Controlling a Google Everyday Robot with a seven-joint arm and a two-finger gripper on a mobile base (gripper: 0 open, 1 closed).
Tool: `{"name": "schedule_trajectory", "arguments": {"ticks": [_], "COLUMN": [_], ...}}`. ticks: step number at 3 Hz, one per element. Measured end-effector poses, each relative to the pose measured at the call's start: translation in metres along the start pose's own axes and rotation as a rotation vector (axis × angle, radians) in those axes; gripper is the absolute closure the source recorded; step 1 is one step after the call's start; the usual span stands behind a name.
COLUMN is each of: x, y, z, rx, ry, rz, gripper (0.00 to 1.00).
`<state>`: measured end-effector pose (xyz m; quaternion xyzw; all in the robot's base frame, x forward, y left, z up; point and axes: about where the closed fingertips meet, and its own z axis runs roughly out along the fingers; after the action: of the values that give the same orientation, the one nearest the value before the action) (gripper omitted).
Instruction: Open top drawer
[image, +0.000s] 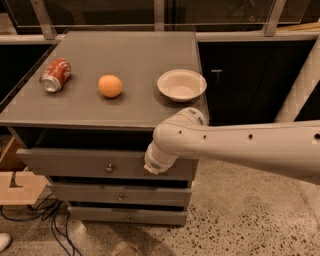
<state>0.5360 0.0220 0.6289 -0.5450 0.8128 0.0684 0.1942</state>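
Note:
The top drawer (70, 163) is the widest grey front under the cabinet's top, with a small round metal knob (109, 168) at its centre. It stands a little forward of the cabinet, with a dark gap above it. My gripper (154, 166) is at the end of the white arm (235, 147), which reaches in from the right. It sits against the right part of the drawer front, to the right of the knob, and the wrist hides most of it.
On the cabinet top (135, 55) lie a red soda can (55, 75) on its side, an orange (110, 86) and a white bowl (181, 85). The middle drawer (120, 194) and bottom drawer (127, 216) are below. Cables (45, 215) and a wooden piece (17, 185) lie on the floor at left.

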Motion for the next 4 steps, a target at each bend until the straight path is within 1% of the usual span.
{"name": "schedule_trajectory", "arguments": {"ticks": [2,4], "x": [-0.005,-0.003], "y": [-0.0041,-0.0028], "z": [-0.0091,-0.0139], "rx": [0.0,0.001], "ry": [0.0,0.005], "rz": [0.0,0.003], "gripper": [1.0,1.0]}}
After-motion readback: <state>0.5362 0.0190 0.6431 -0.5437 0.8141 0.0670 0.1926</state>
